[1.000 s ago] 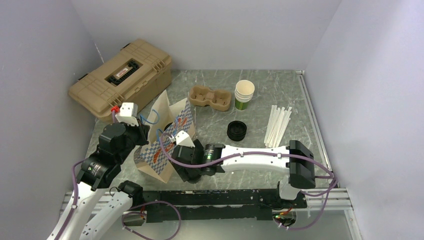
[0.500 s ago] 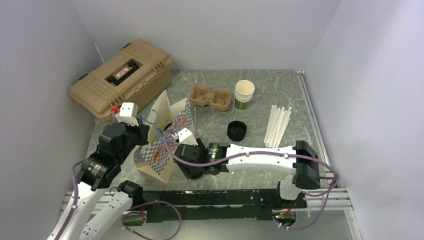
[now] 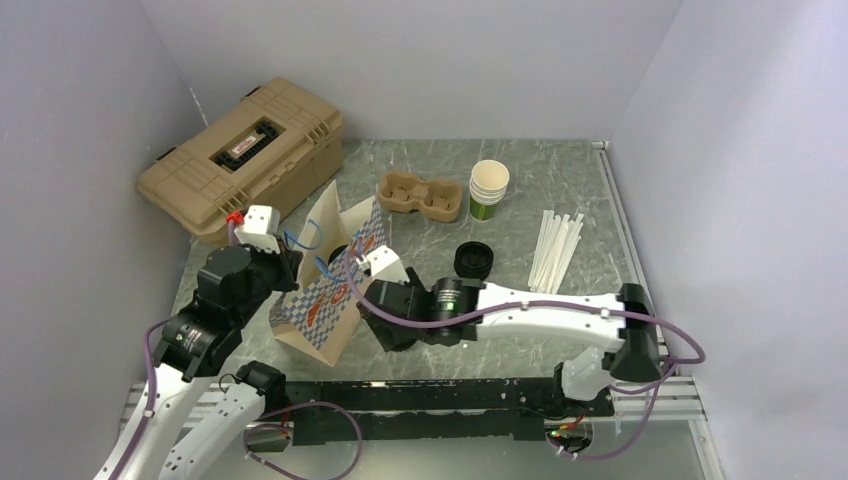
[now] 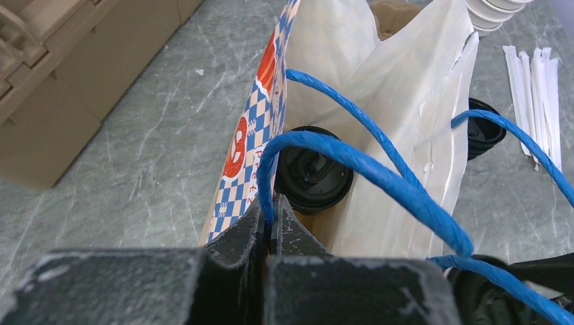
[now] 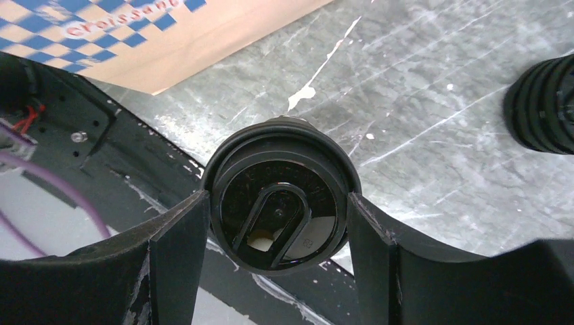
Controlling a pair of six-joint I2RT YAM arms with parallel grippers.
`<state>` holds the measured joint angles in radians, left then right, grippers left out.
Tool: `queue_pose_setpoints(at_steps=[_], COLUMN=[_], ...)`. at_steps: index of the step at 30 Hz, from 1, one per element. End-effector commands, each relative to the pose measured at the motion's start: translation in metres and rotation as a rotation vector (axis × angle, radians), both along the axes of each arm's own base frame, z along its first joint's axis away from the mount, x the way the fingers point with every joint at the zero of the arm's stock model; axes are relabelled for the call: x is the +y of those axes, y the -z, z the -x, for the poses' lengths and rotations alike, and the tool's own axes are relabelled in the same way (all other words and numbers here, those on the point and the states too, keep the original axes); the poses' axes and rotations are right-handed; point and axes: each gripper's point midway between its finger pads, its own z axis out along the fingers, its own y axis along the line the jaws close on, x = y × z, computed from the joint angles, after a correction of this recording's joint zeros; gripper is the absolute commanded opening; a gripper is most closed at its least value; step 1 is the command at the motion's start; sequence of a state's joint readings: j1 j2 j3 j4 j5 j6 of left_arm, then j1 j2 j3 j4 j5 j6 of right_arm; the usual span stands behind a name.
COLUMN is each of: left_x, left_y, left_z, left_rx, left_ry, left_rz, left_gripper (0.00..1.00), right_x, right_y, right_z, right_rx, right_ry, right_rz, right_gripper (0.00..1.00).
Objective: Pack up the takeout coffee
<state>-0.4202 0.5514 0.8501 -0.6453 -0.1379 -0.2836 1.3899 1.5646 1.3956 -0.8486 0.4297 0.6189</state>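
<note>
A takeout coffee [image 5: 281, 213] with a round black lid sits between my right gripper's [image 5: 277, 223] fingers, which are shut on its sides, near the table's front edge beside the bag's base. A checkered paper bag [image 3: 325, 300] stands open at the left. My left gripper [image 4: 269, 210] is shut on one of its blue rope handles [image 4: 352, 162], holding the mouth open. Inside the bag [image 4: 406, 101] stands another black-lidded cup [image 4: 313, 177]. From the top view the held cup is hidden under the right wrist.
A tan toolbox [image 3: 245, 150] lies at the back left. A cardboard cup carrier [image 3: 420, 195] and a stack of lidless cups [image 3: 488, 188] stand behind the bag. A stack of black lids [image 3: 474, 261] and wrapped straws [image 3: 555, 250] lie to the right.
My right gripper has narrowed onto the lidded cup, and the right arm has risen a little beside the bag's foot. The left arm and the bag have stayed put.
</note>
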Motion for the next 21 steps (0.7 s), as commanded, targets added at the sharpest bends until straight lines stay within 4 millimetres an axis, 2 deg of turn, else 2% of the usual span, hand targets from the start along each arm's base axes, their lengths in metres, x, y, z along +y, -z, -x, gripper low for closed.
queue_pose_setpoints(at_steps=[1,12,18,21], left_x=[-0.014,-0.035,-0.041,-0.045], left_y=[-0.028,-0.085,-0.1,-0.103], left_z=[-0.002,-0.015,-0.029,-0.034], left_rx=[-0.096,-0.253,-0.301,-0.311], left_ry=[0.096,0.242,0.267,0.288], left_rz=[0.004,-0.065,-0.104,-0.135], left_gripper=[0.0,0.0,0.0,0.0], right_x=[-0.019,-0.068,-0.089,-0.1], right_y=[-0.081,-0.206,-0.262,-0.285], right_z=[-0.005,0.008,0.028,0.03], right_rx=[-0.087,-0.199,-0.221,-0.252], right_ry=[-0.008,-0.131,-0.241,-0.254], right_rz=[-0.146,-0.419,-0.568,-0.625], right_gripper=[0.39,0.37,0.37,0.36])
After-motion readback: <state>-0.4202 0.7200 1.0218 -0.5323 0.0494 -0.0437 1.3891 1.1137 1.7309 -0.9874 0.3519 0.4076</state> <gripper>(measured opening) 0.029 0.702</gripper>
